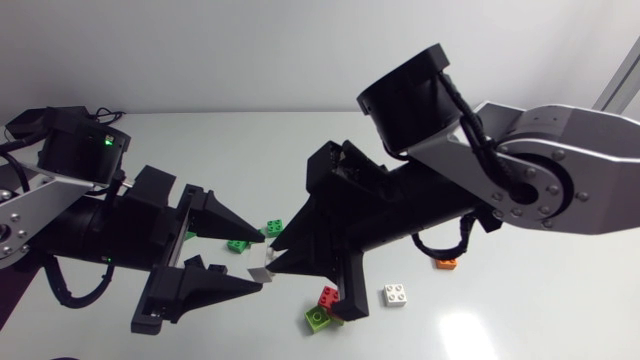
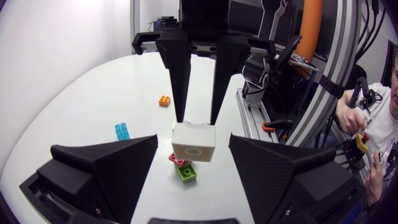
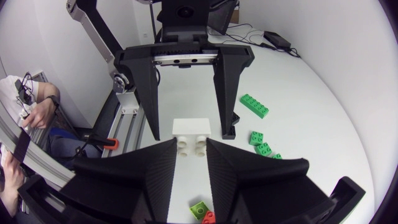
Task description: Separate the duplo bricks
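Your right hand [image 3: 191, 148] is pinching the white brick [image 2: 194, 142] by its fingertips, holding it up off the bench. Your left hand [image 1: 262, 260] is spread wide around the same piece, one finger on each side and neither touching. The brick should be light, stiff moulded plastic that will not give or break under a firm squeeze. Its glossy walls will likely be slippery, and what joins such pieces is only the friction of the studs. Take hold on the flat side walls of the end that sticks out past the right hand's tips, not on the studs, and expect a tilt to free it more easily than a straight pull. It is hard to tell whether this is one tall brick or two white ones pressed together. No seam shows plainly, and the right hand's tips cover part of it. From above, most of it shows between the hands. Beneath the hands a red and lime pair [image 2: 185, 168] sits joined on the bench.
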Available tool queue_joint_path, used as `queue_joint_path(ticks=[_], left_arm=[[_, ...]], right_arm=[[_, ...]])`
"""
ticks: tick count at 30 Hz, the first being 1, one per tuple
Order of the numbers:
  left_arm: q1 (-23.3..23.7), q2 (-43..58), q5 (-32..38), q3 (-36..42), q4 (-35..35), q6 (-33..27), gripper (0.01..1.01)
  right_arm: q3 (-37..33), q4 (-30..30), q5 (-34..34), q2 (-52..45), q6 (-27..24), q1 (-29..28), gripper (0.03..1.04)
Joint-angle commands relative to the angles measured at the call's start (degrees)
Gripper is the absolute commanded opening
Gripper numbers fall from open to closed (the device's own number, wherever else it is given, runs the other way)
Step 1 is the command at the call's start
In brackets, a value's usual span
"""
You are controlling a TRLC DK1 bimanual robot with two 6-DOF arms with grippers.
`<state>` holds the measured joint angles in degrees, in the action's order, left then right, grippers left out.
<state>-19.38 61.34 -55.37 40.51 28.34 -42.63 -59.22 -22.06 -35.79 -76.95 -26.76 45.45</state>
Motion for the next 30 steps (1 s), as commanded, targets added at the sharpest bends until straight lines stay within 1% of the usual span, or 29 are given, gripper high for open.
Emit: queue_joint_path(ticks=[1,3,4,5,9,11,14,16,18,21,24,27,30], left_arm=[[0.92,-0.96,-0.79,1.32,0.93,-1.49,0.803],[1.62,-1.40,-0.70,1.41,1.37,-1.93,0.807],[1.97,-1.49,-0.61,1.50,1.81,-2.19,0.830],[2.41,-1.75,-0.61,1.59,1.90,-2.46,0.831],[4.43,-2.19,-0.61,2.55,4.18,-4.48,0.841],[5.05,-2.28,-0.52,2.82,4.80,-5.27,0.852],[5.49,-2.10,0.44,2.73,4.89,-6.32,0.857],[5.05,-2.02,1.23,2.47,4.89,-6.76,0.857],[4.35,-2.02,2.38,1.85,4.80,-7.11,0.857],[3.29,-2.10,4.05,0.80,4.62,-8.08,0.857],[2.94,-2.10,4.31,0.36,4.62,-8.34,0.859],[2.59,-2.19,5.10,0.18,4.62,-8.52,0.859],[2.06,-2.28,5.63,0.09,4.62,-8.43,0.859]], right_arm=[[1.30,-0.79,0.11,1.01,0.75,0.25,0.23],[1.13,-2.37,0.46,1.63,-0.31,-0.45,0.23],[0.60,-4.21,1.07,1.89,-1.62,-0.80,0.24],[0.25,-5.71,1.43,1.98,-2.77,-1.42,0.24],[-1.60,-13.88,3.53,2.86,-9.45,-5.81,0.24],[-2.04,-17.57,6.96,3.73,-12.87,-6.78,0.23],[-2.65,-23.55,14.52,3.91,-18.76,-6.96,0.24],[-2.21,-25.66,20.76,3.30,-22.54,-7.22,0.24],[-1.69,-28.47,24.98,2.77,-25.62,-7.39,0.24],[2.09,-28.82,33.51,2.59,-28.34,-6.16,0.24],[6.49,-28.30,39.48,1.45,-30.72,-5.99,0.24],[9.39,-27.24,42.56,-0.75,-31.68,-5.37,0.24],[10.62,-26.89,45.63,-2.77,-31.95,-3.79,0.24]])
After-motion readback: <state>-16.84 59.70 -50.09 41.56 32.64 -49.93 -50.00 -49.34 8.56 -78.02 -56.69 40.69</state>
